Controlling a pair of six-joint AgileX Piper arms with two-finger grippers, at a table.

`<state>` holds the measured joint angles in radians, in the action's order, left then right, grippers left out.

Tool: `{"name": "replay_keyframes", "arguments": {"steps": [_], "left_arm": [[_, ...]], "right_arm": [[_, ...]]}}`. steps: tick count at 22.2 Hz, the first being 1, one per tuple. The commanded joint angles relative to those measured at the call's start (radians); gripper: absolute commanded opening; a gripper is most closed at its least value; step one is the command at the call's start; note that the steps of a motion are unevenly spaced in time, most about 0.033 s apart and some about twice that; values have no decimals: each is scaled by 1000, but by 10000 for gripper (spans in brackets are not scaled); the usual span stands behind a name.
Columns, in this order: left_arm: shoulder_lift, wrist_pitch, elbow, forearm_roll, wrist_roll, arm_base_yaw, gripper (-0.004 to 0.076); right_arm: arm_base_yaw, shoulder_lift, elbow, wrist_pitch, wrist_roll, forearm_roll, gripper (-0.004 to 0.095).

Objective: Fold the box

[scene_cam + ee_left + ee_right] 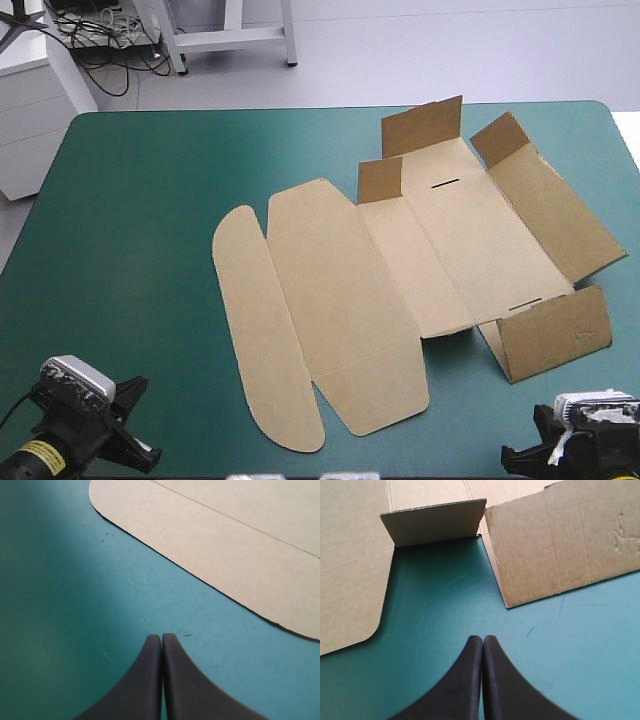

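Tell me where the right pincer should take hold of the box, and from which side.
Probably the near right flap of the box: it stands raised off the teal-green cover, its top edge free, while most panels lie flat. Come from the near side, where the right pincer faces it; it is shut, so open first.

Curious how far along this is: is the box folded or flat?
Mostly flat: the box lies spread on the table, only a few flaps at its right end standing up.
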<state>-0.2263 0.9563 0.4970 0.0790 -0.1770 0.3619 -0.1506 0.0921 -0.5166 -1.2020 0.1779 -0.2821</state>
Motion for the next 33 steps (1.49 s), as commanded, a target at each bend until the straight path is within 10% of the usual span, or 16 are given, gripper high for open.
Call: {"name": "replay_keyframes", "arguments": {"steps": [1,24,33], "left_arm": [[-12,-61,25,7,9,0,-10],[-12,-61,25,7,9,0,-10],[-12,-61,25,7,9,0,-10]], "right_arm": [[-1,15,-18,65,-8,-20,-20],[-1,464,-296,56,-237,-60,0],[-1,501,-296,56,-230,-64,406]]}}
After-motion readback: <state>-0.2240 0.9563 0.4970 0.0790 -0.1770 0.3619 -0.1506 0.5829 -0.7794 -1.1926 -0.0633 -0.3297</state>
